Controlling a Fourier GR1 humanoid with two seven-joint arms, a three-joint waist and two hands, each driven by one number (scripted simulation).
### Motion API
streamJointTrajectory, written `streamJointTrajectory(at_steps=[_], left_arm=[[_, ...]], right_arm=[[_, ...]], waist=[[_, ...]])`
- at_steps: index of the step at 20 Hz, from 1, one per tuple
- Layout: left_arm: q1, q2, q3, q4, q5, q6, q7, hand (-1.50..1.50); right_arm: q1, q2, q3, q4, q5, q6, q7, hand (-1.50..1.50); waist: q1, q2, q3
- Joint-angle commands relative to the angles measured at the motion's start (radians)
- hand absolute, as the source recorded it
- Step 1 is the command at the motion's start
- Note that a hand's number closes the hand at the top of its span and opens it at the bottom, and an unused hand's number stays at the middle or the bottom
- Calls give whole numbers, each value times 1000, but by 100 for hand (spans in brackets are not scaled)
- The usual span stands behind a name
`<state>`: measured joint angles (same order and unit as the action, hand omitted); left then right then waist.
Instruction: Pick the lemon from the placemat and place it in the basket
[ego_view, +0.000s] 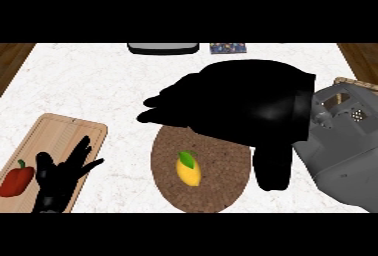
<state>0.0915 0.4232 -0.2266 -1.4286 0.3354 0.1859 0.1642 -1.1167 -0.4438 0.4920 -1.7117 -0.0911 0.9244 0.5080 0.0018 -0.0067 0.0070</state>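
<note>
Lemon (189, 168): yellow, oval, with green leaf at upper end; position near centre of placemat, uncovered, not held by either hand.

Items listed by apparent size, largest first:

1. White marbled counter top (96, 80): spans most of view; brown wood floor at upper corners.
2. Right hand (236, 107), black, on grey forearm (343, 155): enters from right edge, raised above counter, fingers extended toward left and relaxed, thumb pointing down beside placemat's right edge. Holding nothing. Covers placemat's upper edge; not in contact with lemon.
3. Round brown woven placemat (214, 192): centre-lower area of counter, upper portion hidden by right hand.
4. Light wooden cutting board (55, 132): rectangular, rounded corners, at left side, set at an angle.
5. Left hand (63, 177), black: at lower left over cutting board, fingers spread and upward, at rest, holding nothing.
6. Woven tan basket (356, 85): only a rim section visible at right edge, behind right forearm; contents hidden.
7. Red bell pepper (16, 181) with green stem: on cutting board, just left of left hand.
8. Grey-rimmed dark tray-like object (163, 48): at far edge, partly cut off.
9. Small dark patterned item (229, 48): just right of tray-like object; identity unclear.
</note>
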Motion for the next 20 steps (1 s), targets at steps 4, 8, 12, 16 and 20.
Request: streamJointTrajectory(at_steps=[4, 8, 12, 16, 20], left_arm=[[-18, -33, -14, 61, -35, 18, 77, 0], [-5, -45, -16, 16, -49, 28, 88, 0], [-13, -41, 5, 67, -56, 5, 73, 0], [-9, -41, 16, 15, -54, -5, 113, 0], [-20, -95, 11, 87, -86, 11, 62, 0]], right_arm=[[95, 118, 40, -49, 63, -15, 50, -150], [228, 160, 122, -32, 294, -106, -79, -150], [217, 223, 167, 30, 389, -128, -95, -150], [287, 162, 191, 40, 497, -121, -221, -150], [328, 186, 222, 78, 567, -152, -258, -150]], waist=[[-3, 6, -7], [6, 10, -6], [8, 10, -7], [4, 8, -7], [1, 9, -7]])
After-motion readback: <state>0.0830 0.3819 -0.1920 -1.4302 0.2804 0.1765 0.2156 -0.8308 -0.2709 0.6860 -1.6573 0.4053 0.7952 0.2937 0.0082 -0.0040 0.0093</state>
